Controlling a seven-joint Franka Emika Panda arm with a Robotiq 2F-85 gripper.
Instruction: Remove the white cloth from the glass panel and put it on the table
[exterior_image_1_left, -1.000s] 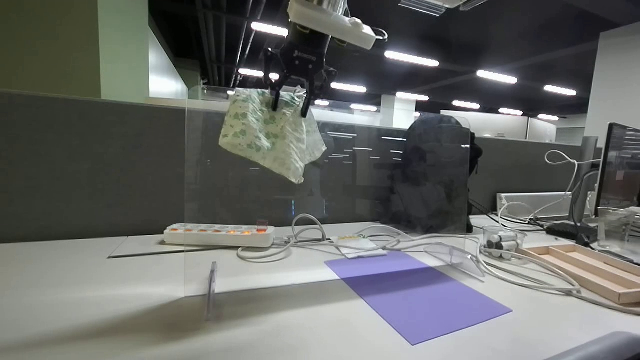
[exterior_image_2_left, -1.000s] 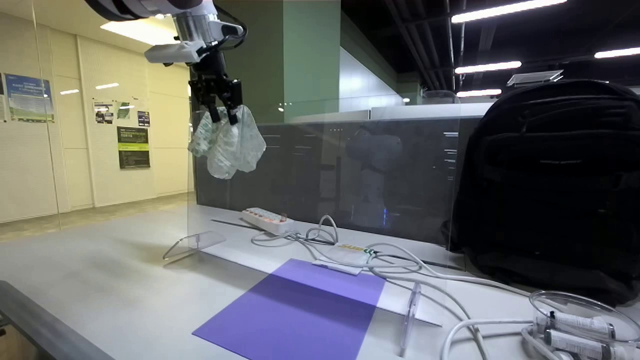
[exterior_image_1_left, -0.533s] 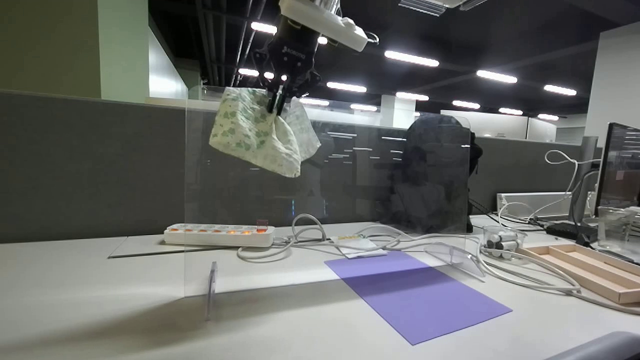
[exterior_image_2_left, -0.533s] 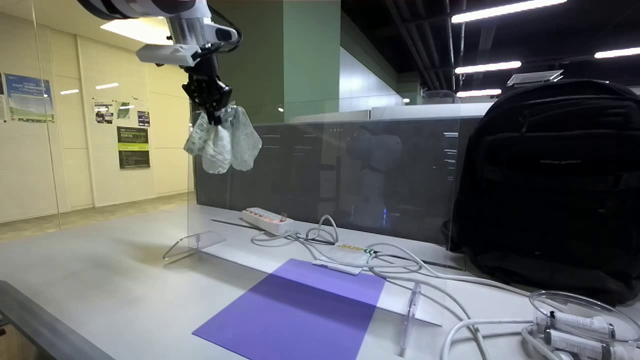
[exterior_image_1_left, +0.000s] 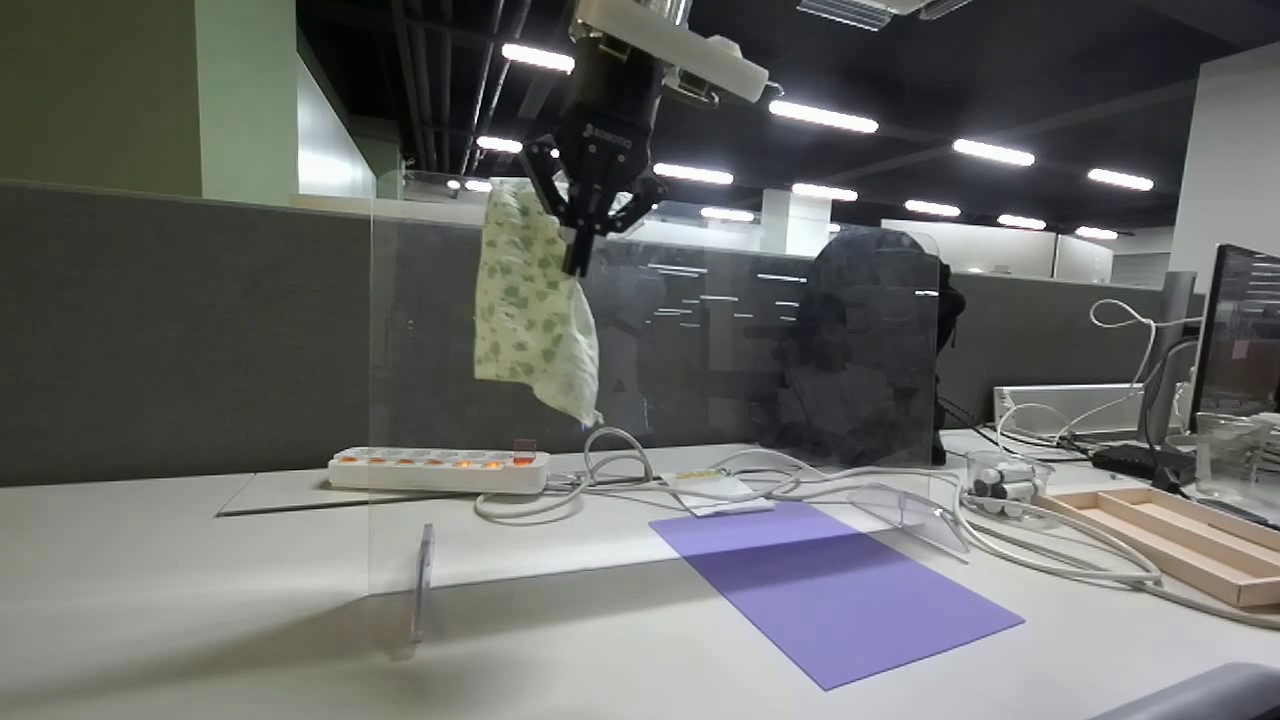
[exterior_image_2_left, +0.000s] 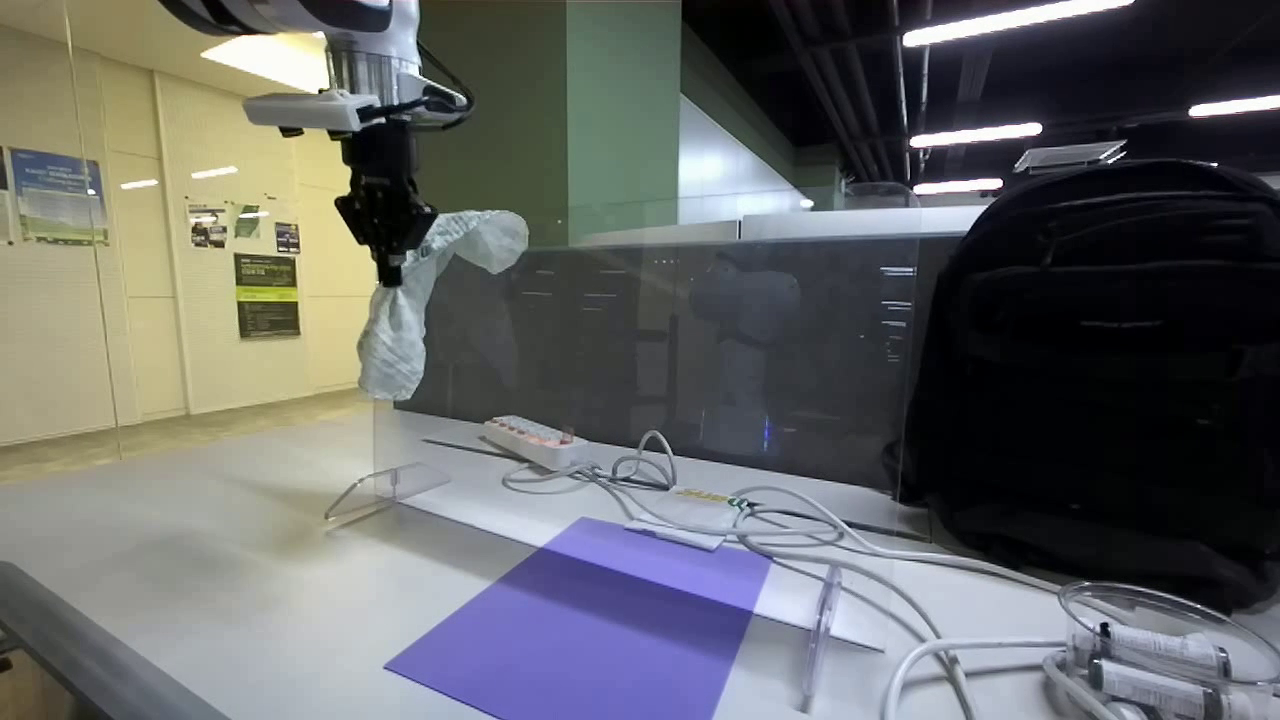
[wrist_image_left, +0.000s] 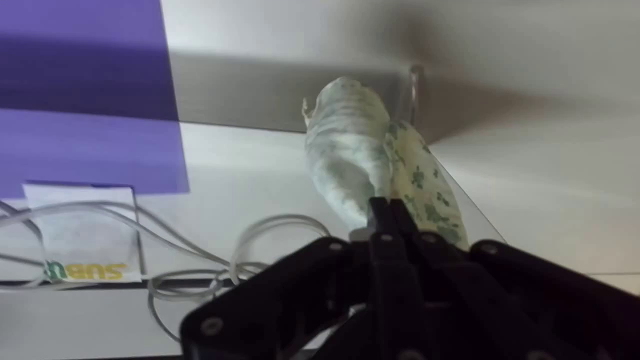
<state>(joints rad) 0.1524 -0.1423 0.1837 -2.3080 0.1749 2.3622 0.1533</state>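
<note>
Lowered since the frames of half a second ago is the black two-finger gripper (exterior_image_1_left: 577, 260), and the white cloth with a green leaf print (exterior_image_1_left: 530, 310) is pulled with it into a long hanging length. The fingertips (wrist_image_left: 378, 212), parted a second ago, are pressed together on a gathered fold of the cloth. Removal can be judged under way but unfinished — part of the cloth appears to hang over the top edge of the clear upright glass panel (exterior_image_1_left: 720, 400), and the white tabletop (exterior_image_1_left: 600, 665) is not yet reached.

One trailing end (exterior_image_2_left: 495, 240) is shown in an exterior view, bending from the gripper up towards the panel's top; whether the glass is touched there cannot be told. From the wrist, two lobes of cloth are seen spread beyond the fingertips — and the yellow and green lettering on a white paper packet (wrist_image_left: 90, 230) is shown small. The long white power strip (exterior_image_1_left: 440, 474) is seen in both exterior views, not from the wrist.
</note>
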